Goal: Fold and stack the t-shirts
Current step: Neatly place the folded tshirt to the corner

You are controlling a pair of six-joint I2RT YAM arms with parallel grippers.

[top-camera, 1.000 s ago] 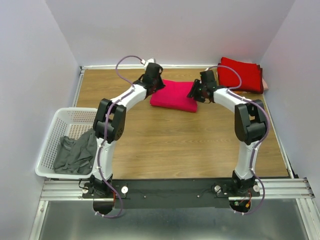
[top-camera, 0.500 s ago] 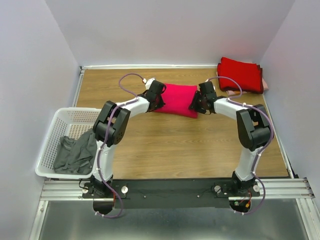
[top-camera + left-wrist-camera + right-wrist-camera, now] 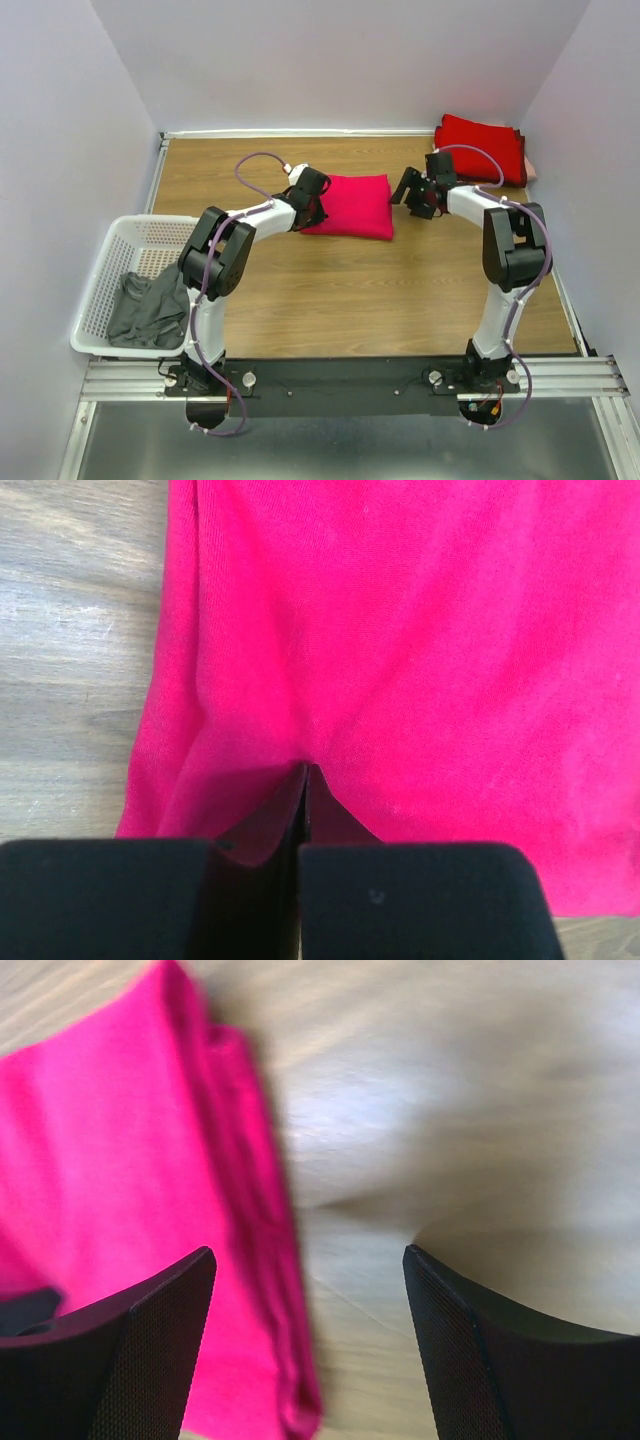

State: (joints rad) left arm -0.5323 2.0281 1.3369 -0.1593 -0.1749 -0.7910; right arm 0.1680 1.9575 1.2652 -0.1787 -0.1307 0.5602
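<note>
Top external: pink shirt (image 3: 350, 205) lies folded into a rectangle on the tabletop (image 3: 350, 300), mid-far, flat, not on any pile. Red stack (image 3: 482, 148) sits in the far right corner, well apart from it. I can't count its layers. Basket (image 3: 118, 238) hangs off the left edge with a grey garment (image 3: 150, 305) crumpled inside, unfolded.

My read on progress: the fold on the pink shirt looks done or nearly so, but the stacking is not, since it has yet to go onto the red stack. The grey piece looks like a later job if it counts as a shirt. Call it past halfway for this shirt, less for the whole task.

Left arm (image 3: 225, 240) is bent at the elbow near the basket, forearm running right and slightly away, wrist low at the shirt's left edge. Left wrist view shows the left jaws closed together, a small ridge of pink shirt (image 3: 400, 630) pinched at their tips, cloth puckering toward them.

Right arm (image 3: 505, 245) rises along the right side, forearm angled left, wrist just beside the shirt's right edge. Right wrist view shows the right jaws spread wide with the pink shirt's layered edge and bare wood between them. The rest of the shirt (image 3: 110, 1160) lies to the left; contact with the left finger is unclear, and the frame is blurred.
</note>
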